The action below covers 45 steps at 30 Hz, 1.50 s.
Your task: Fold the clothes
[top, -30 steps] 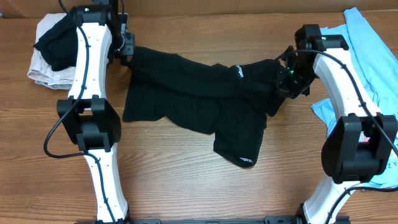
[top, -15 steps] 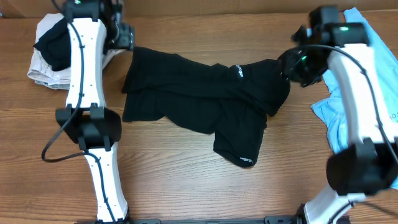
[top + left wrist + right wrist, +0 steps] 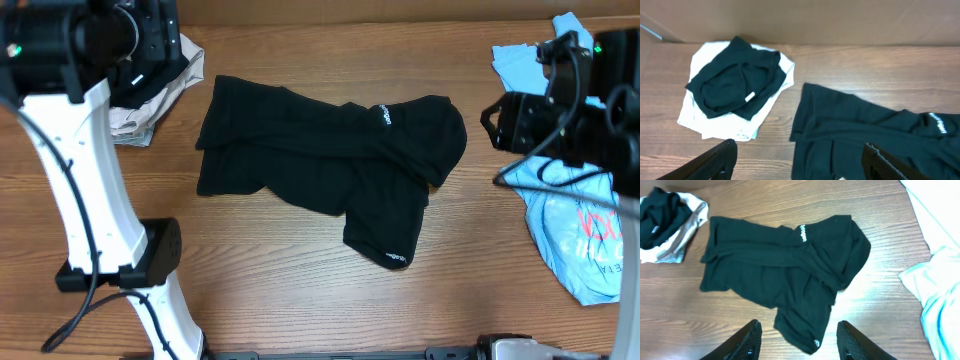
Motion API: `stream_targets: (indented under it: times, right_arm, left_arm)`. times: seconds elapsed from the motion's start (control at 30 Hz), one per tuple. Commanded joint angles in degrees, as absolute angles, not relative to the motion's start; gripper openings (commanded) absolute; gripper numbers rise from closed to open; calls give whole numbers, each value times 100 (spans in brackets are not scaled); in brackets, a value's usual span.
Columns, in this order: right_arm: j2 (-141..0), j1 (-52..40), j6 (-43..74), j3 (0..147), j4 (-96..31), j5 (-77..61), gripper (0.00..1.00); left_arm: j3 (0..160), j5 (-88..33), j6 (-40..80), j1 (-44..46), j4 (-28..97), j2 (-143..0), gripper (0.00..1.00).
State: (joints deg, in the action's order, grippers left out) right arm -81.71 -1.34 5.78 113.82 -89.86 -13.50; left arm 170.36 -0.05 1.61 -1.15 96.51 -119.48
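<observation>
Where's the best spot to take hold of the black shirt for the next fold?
Grip the black shirt at its logo-marked flap jutting toward the robot: it lies flat, free-edged, clear of the bunched folds. Probably come from the near side with the right gripper, fingers straddling that edge.

The left arm (image 3: 85, 170) is made of smooth white links joined by chunky black joint housings (image 3: 150, 252). A thin black cable (image 3: 75, 322) trails off it toward 7 o'clock, and a small green light (image 3: 12, 48) glows at 10 o'clock. The right arm (image 3: 560, 115), at 3 o'clock, is a blocky black body with a white shell at its edge, its own green lamp (image 3: 601, 45) and fine black wires (image 3: 545, 172). The left gripper (image 3: 800, 145) has matte black, tapered fingers (image 3: 715, 161). The right gripper (image 3: 799, 324) has matte, tapered black tips (image 3: 747, 340).
</observation>
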Motion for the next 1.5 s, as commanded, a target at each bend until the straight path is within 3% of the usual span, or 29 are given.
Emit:
stream_targets:
  times: [0.0,0.3,0.6,0.8,1.03,1.47]
  right_arm:
    - [-7706,-285,812,11441,-9109,-1354,52]
    - [-7137,-676,1402,11240,-9703,-1098,54]
    - [-6873,-1243,2027,9653,-9242,-727,57]
    - [-6884,-1970,2622,7992,-8068,-679,58]
    - [-6890,-2088,3201,6908,-7511,-384,61]
    - [-7078,-2088,3326,6514,-7225,-349,60]
  left_arm:
    - [16824,-311,307,-102,9682,-11751,83]
    - [14623,-301,390,-82,9679,-10541,89]
    - [12095,-110,703,-82,9443,-9627,92]
    - [10012,-156,1245,-71,8040,-9395,92]
    - [8158,-329,1614,-71,6195,-9400,89]
    - [6154,-384,1129,-73,3863,-9483,86]
